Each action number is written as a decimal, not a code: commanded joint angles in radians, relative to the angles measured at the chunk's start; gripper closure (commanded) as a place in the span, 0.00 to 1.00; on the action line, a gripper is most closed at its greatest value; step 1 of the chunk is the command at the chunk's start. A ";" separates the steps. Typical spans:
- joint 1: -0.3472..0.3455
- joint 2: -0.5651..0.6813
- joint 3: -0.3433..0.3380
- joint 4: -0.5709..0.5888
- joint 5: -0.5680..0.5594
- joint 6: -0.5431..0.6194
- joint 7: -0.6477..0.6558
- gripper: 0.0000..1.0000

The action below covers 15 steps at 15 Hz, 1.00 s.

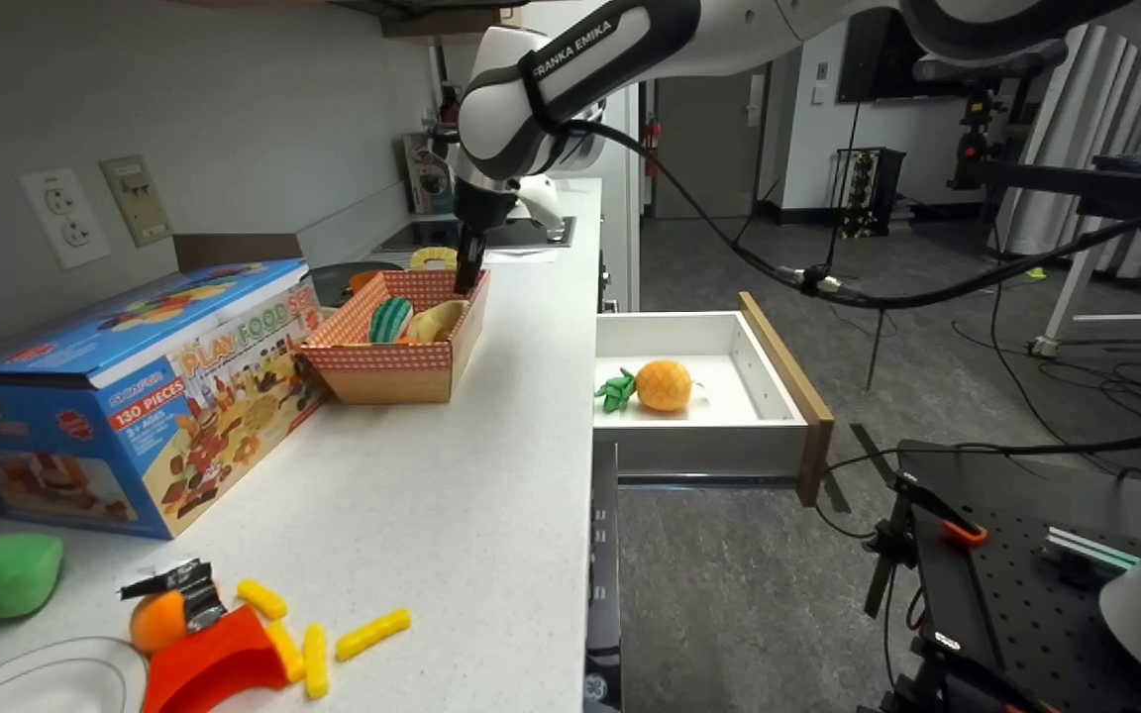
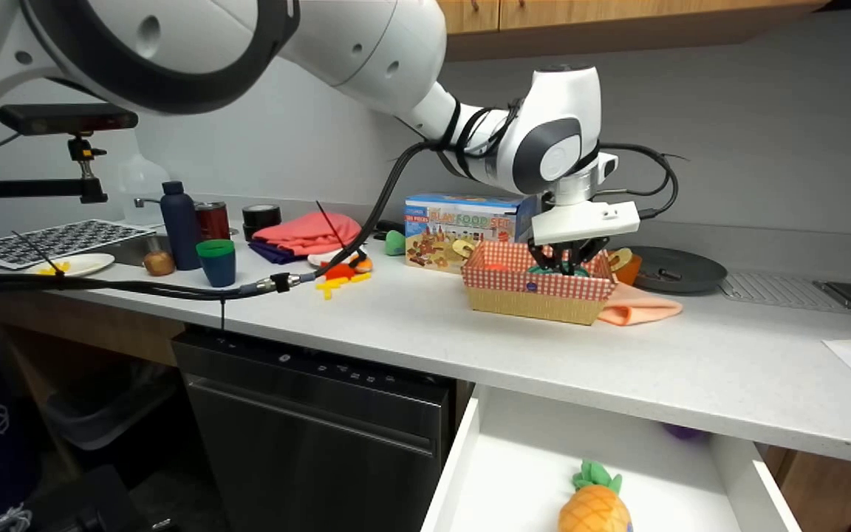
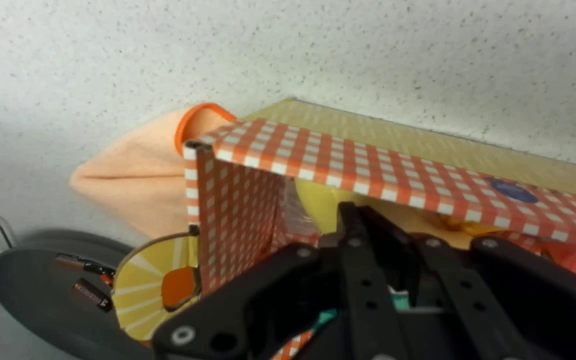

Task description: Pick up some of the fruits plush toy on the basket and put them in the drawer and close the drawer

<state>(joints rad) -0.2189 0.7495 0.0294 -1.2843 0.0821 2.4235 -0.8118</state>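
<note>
Pineapple plush (image 1: 664, 385) lies in the drawer (image 1: 704, 456), pulled out presumably to take more; gripper (image 3: 358, 211) points into gingham basket (image 2: 521, 282), fingertips (image 3: 349, 215) nearly together, most likely closed on something thin.

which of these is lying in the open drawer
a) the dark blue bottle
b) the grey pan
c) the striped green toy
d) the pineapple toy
d: in both exterior views the pineapple toy lies on the white floor of the open drawer, whereas the striped green toy is in the basket on the counter.
</note>
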 commanded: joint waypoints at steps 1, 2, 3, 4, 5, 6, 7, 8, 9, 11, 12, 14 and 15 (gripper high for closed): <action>-0.026 -0.109 0.012 -0.154 -0.015 0.012 -0.007 0.99; -0.032 -0.120 0.017 -0.170 -0.008 0.006 -0.013 0.99; -0.043 -0.125 0.032 -0.178 0.005 0.002 -0.035 0.99; -0.045 -0.132 0.036 -0.188 0.008 -0.003 -0.039 0.99; -0.047 -0.134 0.037 -0.196 0.007 0.005 -0.041 0.99; -0.050 -0.141 0.042 -0.203 0.008 0.001 -0.048 0.99; -0.050 -0.148 0.040 -0.208 0.001 -0.007 -0.058 0.99; -0.050 -0.153 0.038 -0.215 -0.004 -0.014 -0.066 0.99; -0.050 -0.157 0.036 -0.219 -0.006 -0.030 -0.076 0.99; -0.050 -0.169 0.028 -0.240 -0.013 -0.053 -0.096 0.99; -0.051 -0.177 0.022 -0.255 -0.018 -0.075 -0.107 0.99; -0.060 -0.195 0.019 -0.286 -0.012 -0.115 -0.143 0.99; -0.065 -0.205 0.016 -0.304 -0.010 -0.137 -0.161 0.99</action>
<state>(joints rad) -0.2595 0.6001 0.0425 -1.5078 0.0822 2.3452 -0.9137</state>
